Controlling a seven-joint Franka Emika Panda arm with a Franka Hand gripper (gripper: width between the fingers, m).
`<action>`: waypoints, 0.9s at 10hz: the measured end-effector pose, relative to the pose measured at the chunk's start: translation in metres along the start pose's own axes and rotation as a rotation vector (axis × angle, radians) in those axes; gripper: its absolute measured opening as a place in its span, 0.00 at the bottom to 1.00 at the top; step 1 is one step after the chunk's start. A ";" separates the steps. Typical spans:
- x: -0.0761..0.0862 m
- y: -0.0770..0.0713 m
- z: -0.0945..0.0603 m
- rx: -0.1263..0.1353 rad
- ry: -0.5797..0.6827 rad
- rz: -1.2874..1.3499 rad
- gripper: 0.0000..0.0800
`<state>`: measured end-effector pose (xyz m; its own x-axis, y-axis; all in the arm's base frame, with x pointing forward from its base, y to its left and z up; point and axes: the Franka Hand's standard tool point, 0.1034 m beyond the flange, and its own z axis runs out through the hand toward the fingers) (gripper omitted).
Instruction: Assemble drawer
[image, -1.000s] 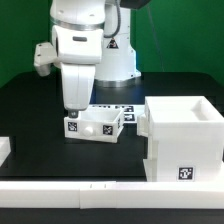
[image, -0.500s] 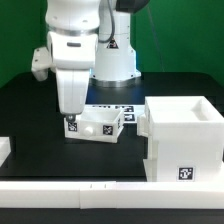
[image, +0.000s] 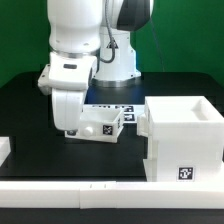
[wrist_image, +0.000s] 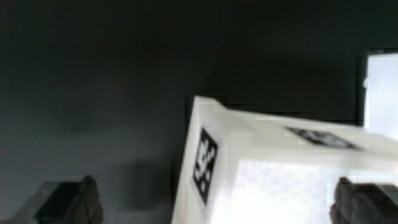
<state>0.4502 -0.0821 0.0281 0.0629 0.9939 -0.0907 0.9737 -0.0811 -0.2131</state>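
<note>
Two views: exterior and wrist, one instant.

Arm: the white Panda arm (image: 75, 40) fills the upper left and centre of the exterior frame. Its wrist is bent down toward the black table (image: 25, 115).

Gripper position: the gripper (image: 70, 130) is low, left of centre in the exterior frame, at the left end of the small tray (image: 103, 126). Its body hides that end of the tray.

Gripper state: spread wide. The wrist view shows the two dark fingers (wrist_image: 71, 202) far apart with one corner of the tray between them. Neither finger is seen touching the tray.

Small tray: white, lying on the table at the centre of the exterior frame, near the left wall of the drawer case (image: 183, 135). The two do not touch.

Tray tag: a black-and-white square tag (wrist_image: 205, 160) sits on a side wall next to the corner seen by the wrist camera. A second tag on the adjoining face is wholly visible, at a slant. Both are blurred and the patterns are unreadable.

Drawer case: large white cube in the right half of the exterior frame, standing on the table with its opening facing up. It has a case tag (image: 184, 172) low on its front face.

Marker board: the flat white marker board (image: 112, 106) lies behind the tray near the arm's base, mostly hidden.

Border rail: a long low white border rail (image: 90, 190) runs along the bottom of the exterior frame, in front of the tray and case. A short white piece (image: 5, 148) sits at the left edge.

Backdrop: green wall (image: 20, 40) across the upper frame.
</note>
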 end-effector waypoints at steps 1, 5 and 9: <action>0.002 0.002 0.004 0.006 -0.001 -0.005 0.81; -0.003 0.014 0.010 0.003 -0.008 -0.010 0.64; -0.003 0.014 0.010 0.003 -0.008 0.044 0.22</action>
<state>0.4614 -0.0873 0.0160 0.1037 0.9887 -0.1082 0.9693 -0.1249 -0.2119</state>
